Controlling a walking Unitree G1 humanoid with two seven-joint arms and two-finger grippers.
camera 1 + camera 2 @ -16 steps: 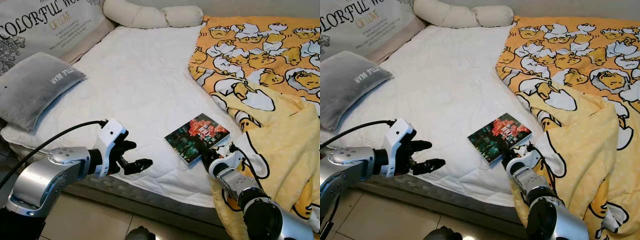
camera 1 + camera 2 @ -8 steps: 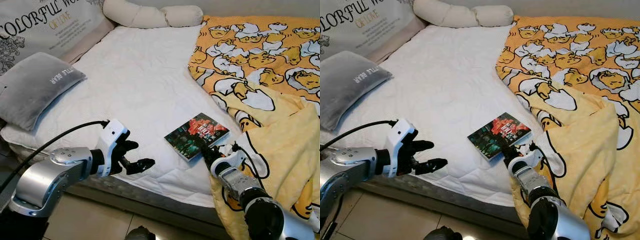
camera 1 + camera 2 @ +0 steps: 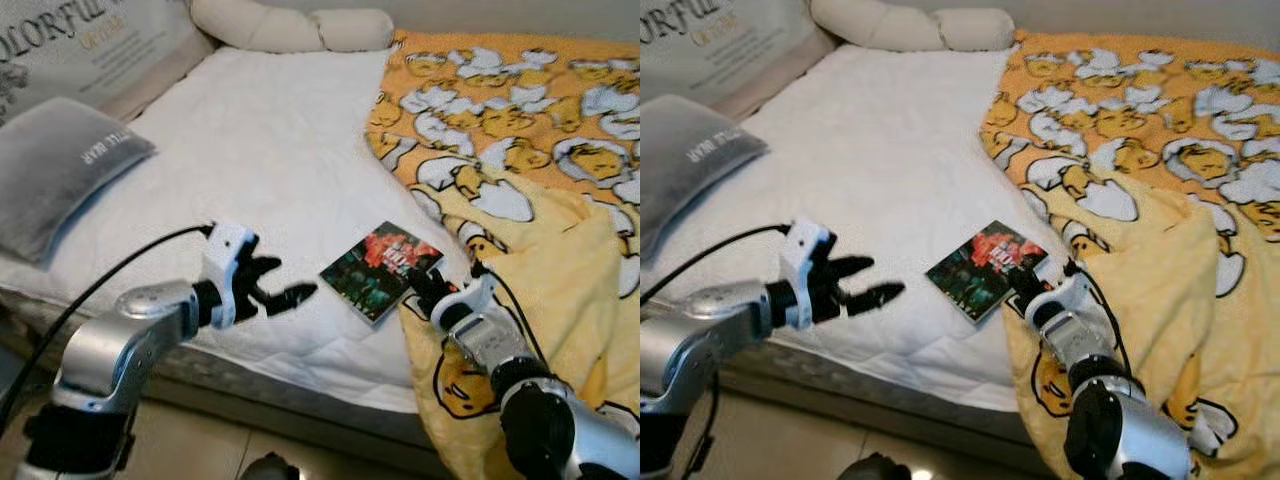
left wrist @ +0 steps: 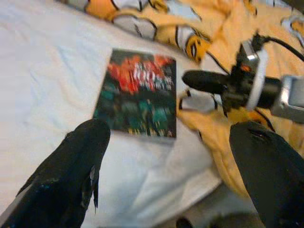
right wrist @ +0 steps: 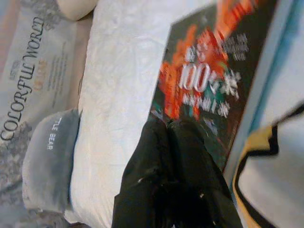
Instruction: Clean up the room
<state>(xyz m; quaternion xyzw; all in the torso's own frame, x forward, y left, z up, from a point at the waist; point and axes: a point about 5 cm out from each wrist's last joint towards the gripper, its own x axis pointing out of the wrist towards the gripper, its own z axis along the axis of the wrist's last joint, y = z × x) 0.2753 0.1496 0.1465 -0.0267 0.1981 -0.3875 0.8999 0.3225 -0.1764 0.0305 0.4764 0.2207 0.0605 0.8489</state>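
Left eye view has the book lying flat on the white bed, right by the yellow duck blanket. Right gripper is at the book's near corner, fingers pressed together, hovering above the cover. Left gripper hovers just beside it, fingers spread apart, grabbing nothing.

Both arms are rounded silver metal with dark joints. The left arm ends in a white wrist block carrying two long black fingers, with a black cable looping back from it. The right arm has a white collar, thin black wiring and black fingers.
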